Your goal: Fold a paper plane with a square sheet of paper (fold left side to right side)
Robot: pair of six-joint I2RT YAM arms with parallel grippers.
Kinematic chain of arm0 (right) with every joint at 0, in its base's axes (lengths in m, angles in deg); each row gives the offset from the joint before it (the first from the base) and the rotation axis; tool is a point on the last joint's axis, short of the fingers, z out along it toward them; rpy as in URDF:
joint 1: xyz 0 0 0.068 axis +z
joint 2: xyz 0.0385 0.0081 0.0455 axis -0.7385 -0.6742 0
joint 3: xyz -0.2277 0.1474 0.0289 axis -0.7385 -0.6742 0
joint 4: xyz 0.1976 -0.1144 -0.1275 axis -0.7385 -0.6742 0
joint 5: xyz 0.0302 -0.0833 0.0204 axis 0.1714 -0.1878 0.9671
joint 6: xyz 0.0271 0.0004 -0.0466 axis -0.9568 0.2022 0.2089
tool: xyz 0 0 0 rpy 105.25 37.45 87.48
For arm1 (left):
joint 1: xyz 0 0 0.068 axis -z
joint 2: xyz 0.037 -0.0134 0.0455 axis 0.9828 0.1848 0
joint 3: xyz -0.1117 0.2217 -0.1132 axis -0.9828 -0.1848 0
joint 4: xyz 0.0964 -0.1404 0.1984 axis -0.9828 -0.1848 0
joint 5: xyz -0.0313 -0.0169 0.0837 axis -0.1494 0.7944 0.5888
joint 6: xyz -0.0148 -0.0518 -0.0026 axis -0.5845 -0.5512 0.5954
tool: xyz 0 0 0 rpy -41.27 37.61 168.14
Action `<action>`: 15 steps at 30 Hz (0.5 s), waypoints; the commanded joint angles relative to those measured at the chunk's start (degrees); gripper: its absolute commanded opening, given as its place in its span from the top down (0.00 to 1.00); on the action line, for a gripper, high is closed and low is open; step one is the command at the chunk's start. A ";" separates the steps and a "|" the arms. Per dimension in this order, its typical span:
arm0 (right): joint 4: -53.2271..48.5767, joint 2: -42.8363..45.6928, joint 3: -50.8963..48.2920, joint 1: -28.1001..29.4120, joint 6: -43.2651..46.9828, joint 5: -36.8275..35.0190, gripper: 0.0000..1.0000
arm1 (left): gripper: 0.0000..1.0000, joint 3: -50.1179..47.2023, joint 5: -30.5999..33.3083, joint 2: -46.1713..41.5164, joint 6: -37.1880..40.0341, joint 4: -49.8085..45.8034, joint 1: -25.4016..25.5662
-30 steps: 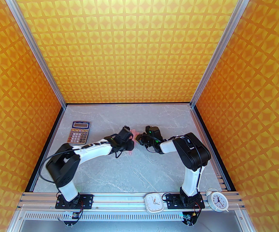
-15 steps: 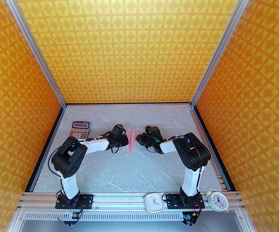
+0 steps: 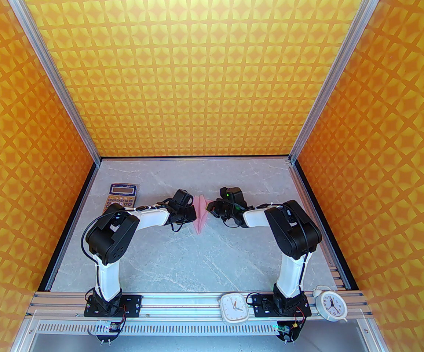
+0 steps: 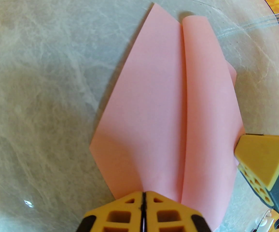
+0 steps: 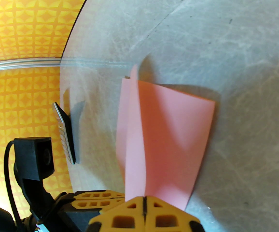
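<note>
Leftward swings the left arm (image 3: 149, 220), uncovering the paper plane (image 3: 201, 215), which lies along the 12-to-6 line mid-table (image 3: 182, 262). At its 9 o'clock the left gripper (image 4: 143, 198), at 3 the right gripper (image 5: 144, 202), both fingers-together at its edges, probably steadying it; one wing curls up, uncreased.

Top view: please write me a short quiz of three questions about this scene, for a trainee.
1. True or false: the left gripper and the right gripper are both open.
2. What lies on the table, at the far left? A stapler; B calculator; C mug.
3. Fill in: the plane lies ___ the two grippers.
Key: 1 false, both are shut; 2 B; 3 between.
</note>
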 commanded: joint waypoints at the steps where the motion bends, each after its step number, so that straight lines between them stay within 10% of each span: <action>1: -4.15 0.43 1.90 -0.42 3.32 0.90 1.00 | 0.92 0.44 1.36 2.33 -0.02 -4.71 0.03; 15: -8.46 -1.68 4.48 -0.96 6.23 -0.05 1.00 | 0.92 0.73 1.39 2.26 0.17 -4.77 0.11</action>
